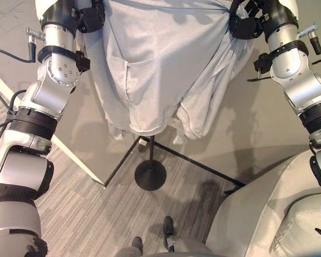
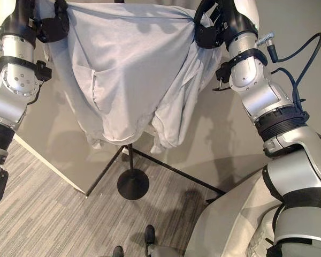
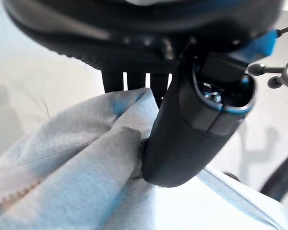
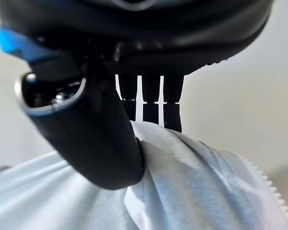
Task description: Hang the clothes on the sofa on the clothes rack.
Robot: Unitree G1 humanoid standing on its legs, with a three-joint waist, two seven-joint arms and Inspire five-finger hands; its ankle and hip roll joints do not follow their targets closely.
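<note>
Progress: your left hand and right hand each pinch the pale grey cotton shirt stretched between them | black round-based rack stand below | hanging not finished.

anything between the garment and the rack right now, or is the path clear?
Nothing visible blocks it. Left hand and right hand each pinch an edge of the light grey garment, spread over the rack pole above its round base. The rack's top shows clear of the cloth.
</note>
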